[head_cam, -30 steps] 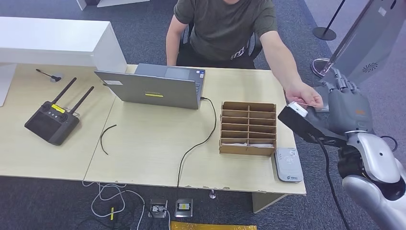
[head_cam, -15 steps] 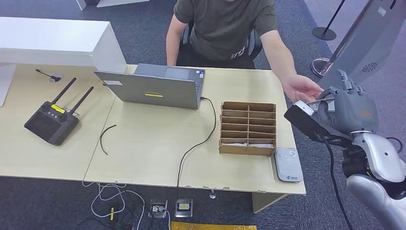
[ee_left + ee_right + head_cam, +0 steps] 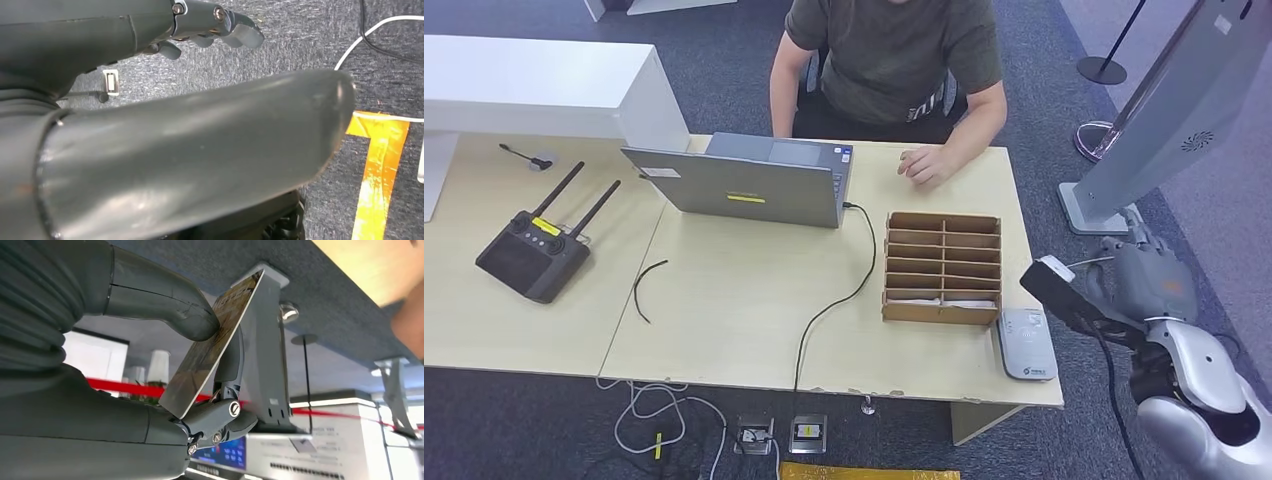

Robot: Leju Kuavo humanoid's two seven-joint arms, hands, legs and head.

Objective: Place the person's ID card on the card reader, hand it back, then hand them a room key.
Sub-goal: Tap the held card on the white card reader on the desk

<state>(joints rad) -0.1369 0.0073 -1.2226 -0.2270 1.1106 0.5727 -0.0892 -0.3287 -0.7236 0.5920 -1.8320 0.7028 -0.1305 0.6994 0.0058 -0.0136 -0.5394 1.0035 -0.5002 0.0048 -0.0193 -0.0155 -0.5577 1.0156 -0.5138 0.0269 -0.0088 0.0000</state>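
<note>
Lowered beside the card reader [image 3: 1026, 343], right hand [image 3: 1146, 276] pinches ID card [image 3: 212, 348] flat, edge-on.

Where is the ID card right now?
The ID card is pinched in the right hand, off the table's right edge, just beyond the card reader.

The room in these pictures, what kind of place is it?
Probably a mock hotel check-in desk: a card reader and a cardboard card organizer on the desk, and a self-service kiosk beside a stanchion.
</note>
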